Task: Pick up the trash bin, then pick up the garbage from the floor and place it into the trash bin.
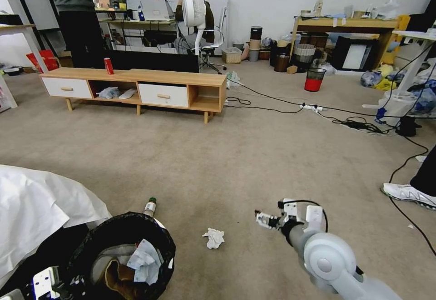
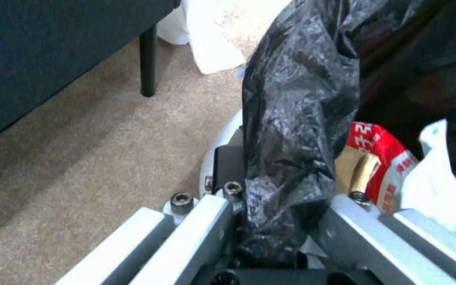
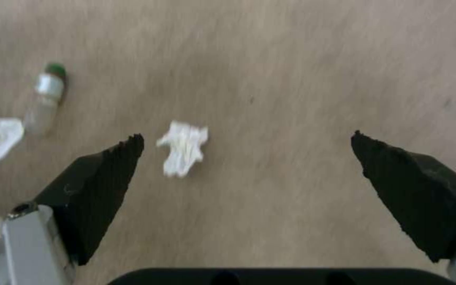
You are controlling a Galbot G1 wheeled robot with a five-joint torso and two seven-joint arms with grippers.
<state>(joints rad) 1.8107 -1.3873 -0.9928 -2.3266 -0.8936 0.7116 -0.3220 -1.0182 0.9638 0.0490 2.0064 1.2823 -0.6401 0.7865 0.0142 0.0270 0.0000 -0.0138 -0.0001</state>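
Observation:
The trash bin (image 1: pixel 91 241), lined with a crinkled black bag, hangs at the lower left of the head view. My left gripper (image 2: pixel 286 198) is shut on its bagged rim (image 2: pixel 291 118). Inside lie a red-white packet (image 2: pixel 384 152), tan cardboard (image 2: pixel 352 170) and white tissue (image 2: pixel 434 174). On the carpet lies a crumpled white tissue (image 1: pixel 214 238), also visible as the tissue (image 3: pixel 183 147) between the fingers of my right gripper (image 3: pixel 246 138), which hovers open above it. A clear bottle with a green cap (image 1: pixel 149 207) lies just behind the bin; the same bottle (image 3: pixel 46 99) lies beyond the tissue.
A white sheet (image 1: pixel 36 209) covers something at the left. A low wooden cabinet (image 1: pixel 136 86) with an upright red can (image 1: pixel 109 66) stands farther back. Cables (image 1: pixel 354 123) and a red-black mesh bin (image 1: pixel 314 79) lie to the right. A person's shoe (image 1: pixel 406 193) is at the right edge.

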